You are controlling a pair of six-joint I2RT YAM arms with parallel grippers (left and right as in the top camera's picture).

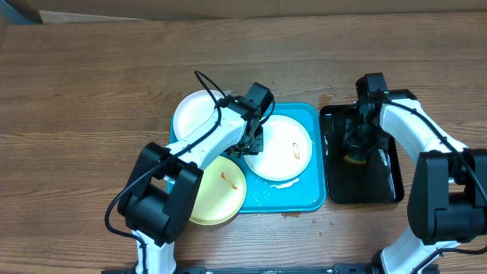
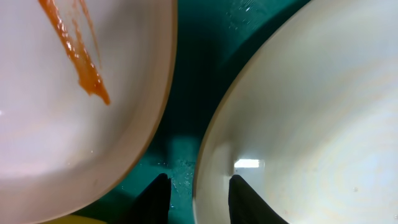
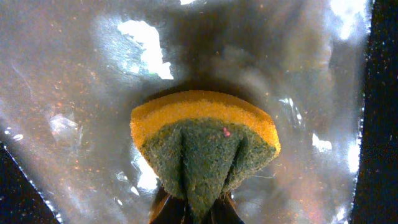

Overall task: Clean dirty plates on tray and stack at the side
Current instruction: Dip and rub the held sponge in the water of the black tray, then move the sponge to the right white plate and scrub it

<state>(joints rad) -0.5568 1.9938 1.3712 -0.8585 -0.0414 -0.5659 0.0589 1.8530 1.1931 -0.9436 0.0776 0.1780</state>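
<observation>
A: Plates (image 1: 280,148) on the tray (image 1: 304,199), stiff and slick (wet?), so grab rims. Left claw (image 2: 194,196) sits narrow astride one.

B: Right claw (image 3: 189,211), right of the tray, squeezes the soft sponge (image 3: 202,146).

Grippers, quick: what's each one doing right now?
Left gripper: closing on the rim of a white plate on the blue tray.
Right gripper: shut, pinching the sponge over the black tray.
</observation>
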